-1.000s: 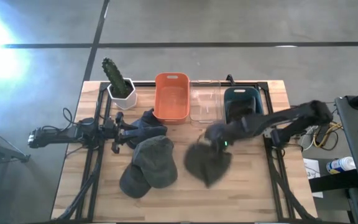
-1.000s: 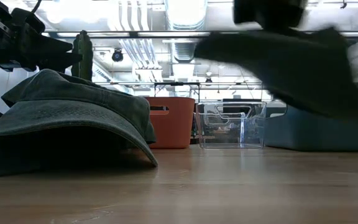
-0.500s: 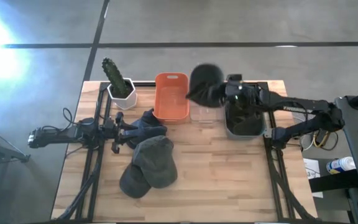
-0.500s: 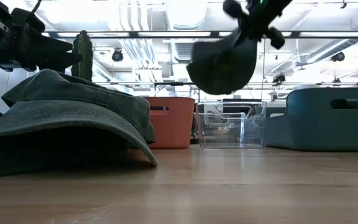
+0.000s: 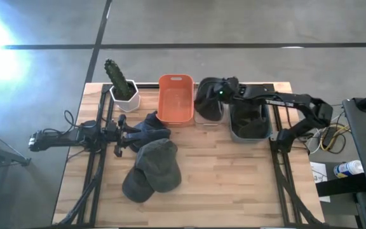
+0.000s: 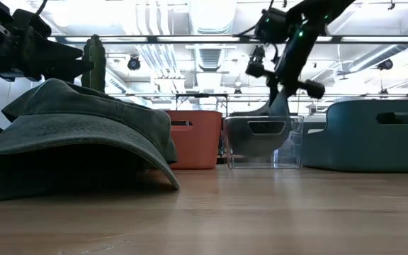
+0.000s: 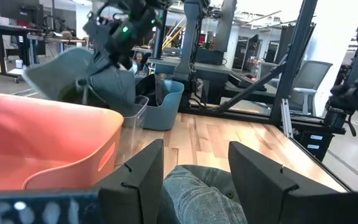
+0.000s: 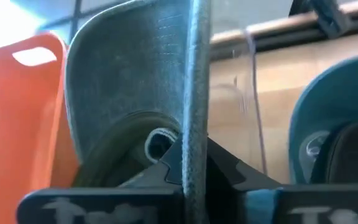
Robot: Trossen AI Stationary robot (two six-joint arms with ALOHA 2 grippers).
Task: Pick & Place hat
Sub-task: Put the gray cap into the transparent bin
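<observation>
Right hand (image 5: 222, 93) pinching dark hat (image 5: 208, 100) over clear bin (image 6: 263, 142); no legible writing.

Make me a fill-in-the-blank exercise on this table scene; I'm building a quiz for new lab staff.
1. The right tool holds a dark hat over the ____ bin.
2. The bin beside the cactus is ____.
3. The left tool rests beside the hats on the ____ table.

Missing words: clear; orange; wooden
</observation>
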